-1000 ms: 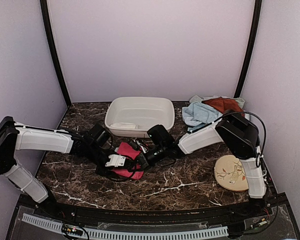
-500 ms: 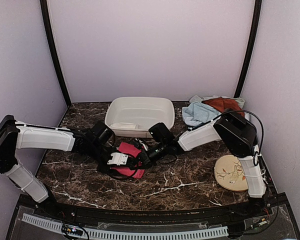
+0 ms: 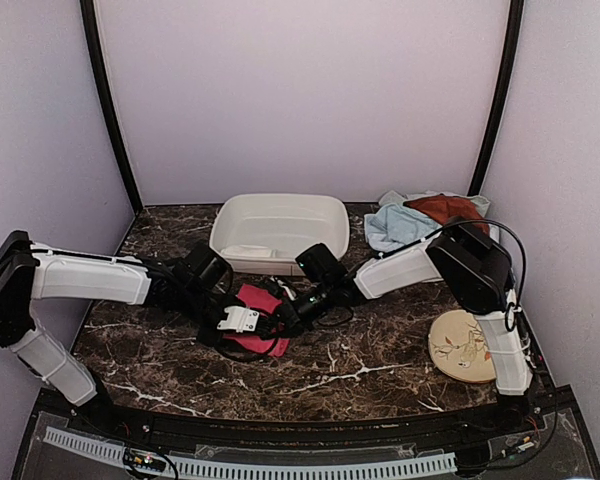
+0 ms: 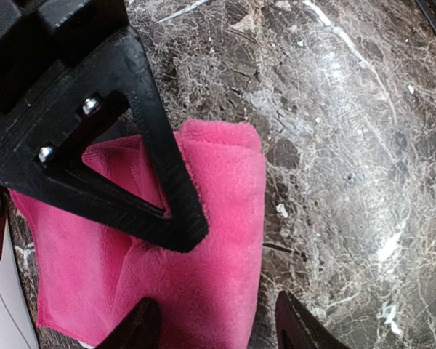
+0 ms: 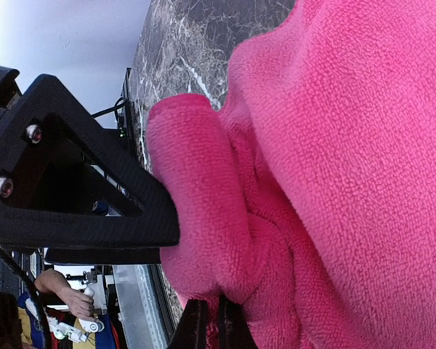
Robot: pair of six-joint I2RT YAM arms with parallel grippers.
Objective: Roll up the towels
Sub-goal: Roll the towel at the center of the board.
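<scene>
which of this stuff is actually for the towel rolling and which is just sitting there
For the job:
- pink towel, front centre
- light blue towel, back right
- rust-brown towel, beside the blue one in the same pile

Just lying about:
- white plastic basin, at the back
- round beige disc with a leaf pattern, front right

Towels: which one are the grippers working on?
The pink towel, mid-table before the basin; the light blue towel and rust-brown towel lie heaped in the far right corner.
</scene>
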